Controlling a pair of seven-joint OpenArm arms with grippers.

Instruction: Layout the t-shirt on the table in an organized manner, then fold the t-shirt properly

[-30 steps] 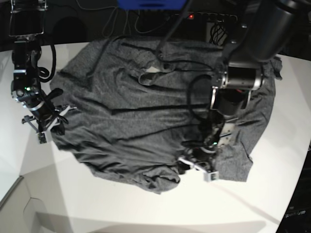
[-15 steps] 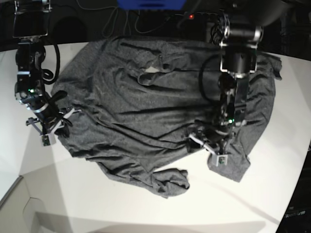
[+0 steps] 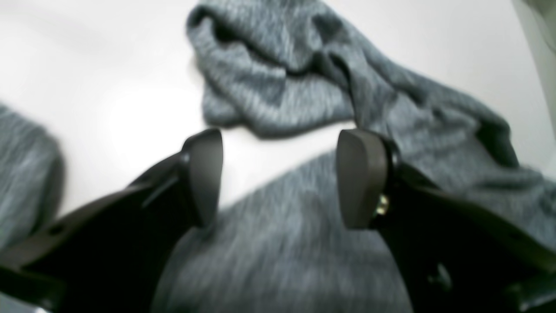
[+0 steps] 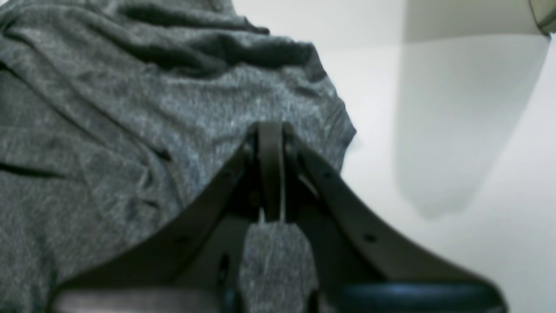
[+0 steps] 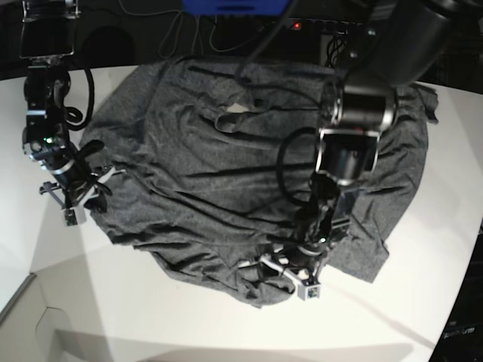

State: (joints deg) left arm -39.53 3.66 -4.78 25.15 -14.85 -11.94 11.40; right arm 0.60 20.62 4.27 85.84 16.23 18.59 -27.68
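**Supervisor:** Where is the garment?

**Me:** The heathered dark grey knit t-shirt (image 5: 226, 173) lies spread but rumpled across the large smooth white desk (image 5: 151, 317). I see its neckline opening toward the far side in my base view, and a bunched, crumpled lump of hem along the near edge.

**Supervisor:** Your left fingers?

**Me:** The left gripper (image 3: 278, 178) hangs low over the cloth with its fingers (image 3: 362, 178) spread wide and nothing between them. Directly under them is a flat grey panel of the shirt; just ahead of the tips I see a bare wedge of white desk, and beyond that the bunched fold. In the base view this gripper (image 5: 290, 275) sits right at the shirt's near edge, beside that lump.

**Supervisor:** And the right?

**Me:** The right gripper (image 4: 271, 130) has its fingers pressed fully together. From my wrist camera, the tips hover well above the shirt, just in from its edge, with grey fabric behind and to one side of them and bare desk on the other. I can't tell whether any cloth is pinched between them. In the base view it (image 5: 72, 197) is at the shirt's side edge, well apart from the left one.
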